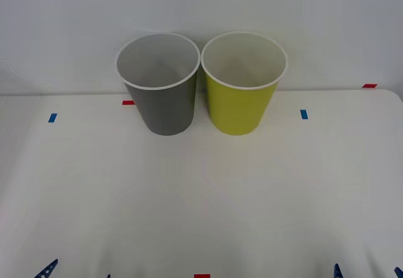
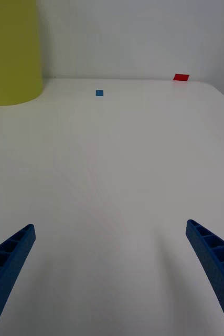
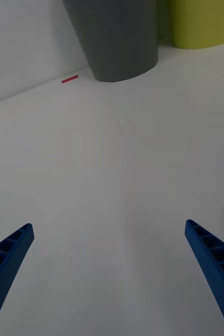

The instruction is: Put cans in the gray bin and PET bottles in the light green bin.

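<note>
While both arms sit low at the near edge of the white counter [image 1: 201, 215], the left tool [image 3: 109, 278] points across bare counter toward the gray bin [image 1: 160, 83], its two blue ribbed fingers [image 3: 9, 257] spread wide apart with nothing between them. The right tool [image 2: 109, 278] is posed the same way on the other side, fingers [image 2: 211, 257] splayed to the corners and gripping nothing, aimed over open surface with the light green bin [image 1: 242, 83] off to one side ahead. In the front view, just the blue fingertips of each tool poke in at the near corners.

The two bins stand upright side by side at the far middle of the counter, close against the pale wall [image 1: 201, 7], gray on the robot's left and light green on its right, their white rims nearly touching. Both look empty inside, as far as the front view shows.

The counter's far edge meets the wall just behind the bins; its right far corner is rounded, with a red tape mark [image 1: 369, 85] there. A blue tape mark [image 1: 304, 114] lies right of the green bin, another blue mark [image 1: 52, 117] far left, and a red mark [image 1: 128, 102] just left of the gray bin. A wide stretch of counter lies open between the tools and the bins.
</note>
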